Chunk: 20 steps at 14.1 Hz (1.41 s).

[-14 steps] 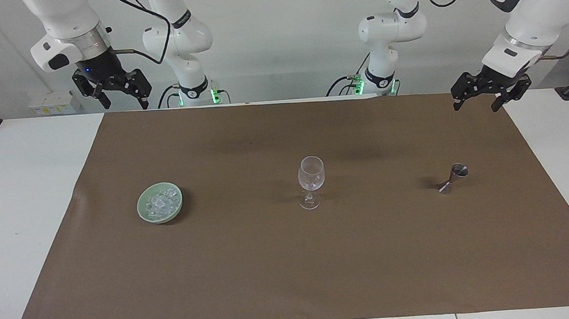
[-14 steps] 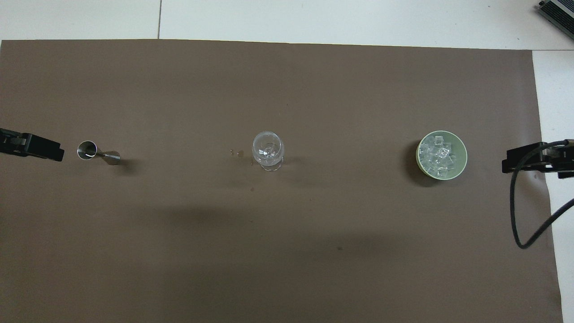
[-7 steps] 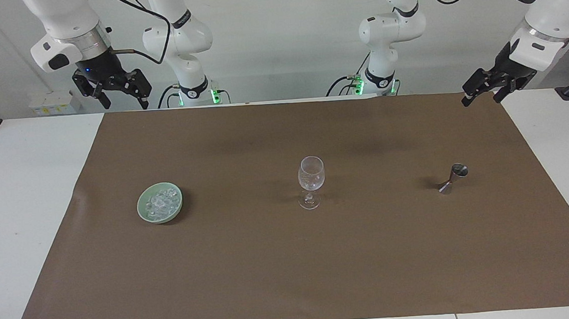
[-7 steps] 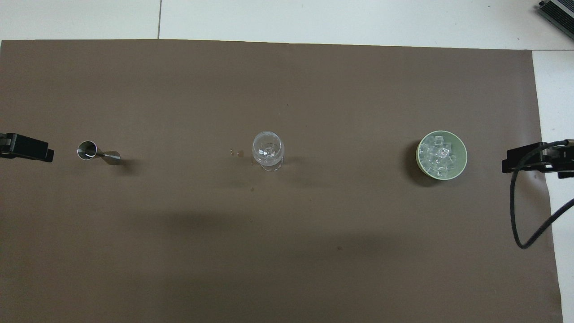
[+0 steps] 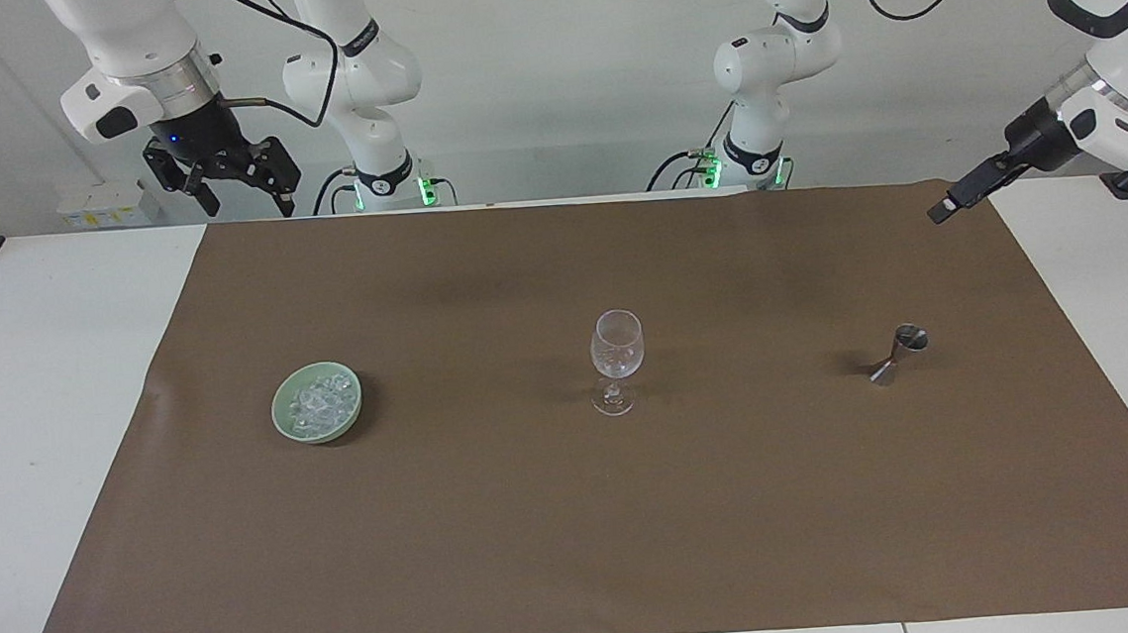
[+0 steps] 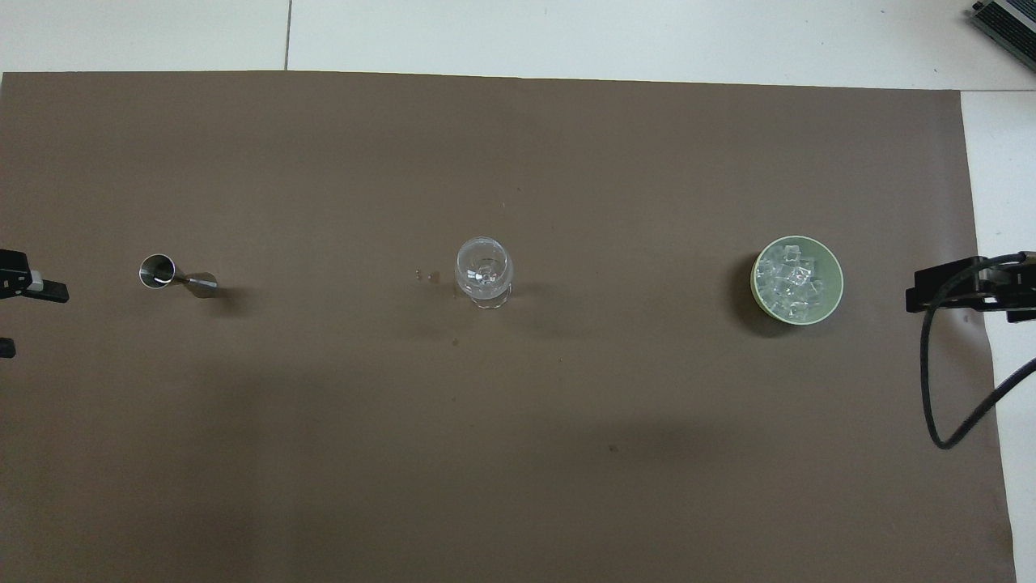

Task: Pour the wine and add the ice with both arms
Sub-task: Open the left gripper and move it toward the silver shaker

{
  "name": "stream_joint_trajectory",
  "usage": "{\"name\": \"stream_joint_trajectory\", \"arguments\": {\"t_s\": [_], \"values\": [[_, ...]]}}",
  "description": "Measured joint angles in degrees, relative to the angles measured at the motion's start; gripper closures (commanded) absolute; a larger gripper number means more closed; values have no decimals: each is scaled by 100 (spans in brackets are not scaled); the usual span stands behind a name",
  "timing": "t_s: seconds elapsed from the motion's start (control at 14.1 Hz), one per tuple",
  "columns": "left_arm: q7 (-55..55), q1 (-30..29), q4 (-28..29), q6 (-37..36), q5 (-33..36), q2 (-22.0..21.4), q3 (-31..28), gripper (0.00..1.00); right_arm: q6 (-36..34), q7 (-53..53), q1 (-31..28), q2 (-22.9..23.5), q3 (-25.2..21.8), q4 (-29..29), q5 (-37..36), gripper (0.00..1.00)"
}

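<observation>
Facing view: the right gripper (image 5: pixel 235 184) hangs with jaws spread and empty above the table edge at the right arm's end, nearest the robots. The left gripper (image 5: pixel 953 200) is raised over the corner of the brown mat (image 5: pixel 578 514) at the left arm's end; it is seen edge-on, its jaws read as released, and it carries nothing. The ice (image 5: pixel 320 399) lies in the pale green bowl (image 5: pixel 285 415) toward the right arm's end. The wine glass (image 5: pixel 617 360) stands upright mid-mat. The metal jigger (image 5: pixel 898 353) stands upright toward the left arm's end. Judged step: neither pick-up has begun, and both arms stand clear of the work. The next move calls for the left gripper to descend onto the jigger's narrow waist, which, standing upright, may tip under contact.

Overhead view: only a tip of the left gripper (image 6: pixel 32 285) shows, near the jigger (image 6: pixel 176 277); the right gripper (image 6: pixel 943 290) sits just beside the bowl (image 6: pixel 835 283), apart from it. The ice (image 6: pixel 791 282) is a heap of clear chunks; a pick calls for a narrow pinch on one chunk. The wine glass (image 6: pixel 484 270) is between jigger and bowl.

Markings: no brand, label or writing is legible in either view.
</observation>
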<state>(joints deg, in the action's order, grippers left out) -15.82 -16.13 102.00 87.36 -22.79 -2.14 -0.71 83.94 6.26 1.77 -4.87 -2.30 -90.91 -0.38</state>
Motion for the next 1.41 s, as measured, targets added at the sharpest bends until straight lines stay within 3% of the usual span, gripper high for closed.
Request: {"name": "stream_joint_trajectory", "arguments": {"t_s": [0.78,1.06,1.41], "values": [[-2298,-780,309,310,-1419,837,-10,0,0,0,0,0,0,0,0,0],[-2561,-1038,484,396,-1858,1020,-10,0,0,0,0,0,0,0,0,0],[-2611,-1342,513,562,-2508,1781,-11,0,0,0,0,0,0,0,0,0]]}}
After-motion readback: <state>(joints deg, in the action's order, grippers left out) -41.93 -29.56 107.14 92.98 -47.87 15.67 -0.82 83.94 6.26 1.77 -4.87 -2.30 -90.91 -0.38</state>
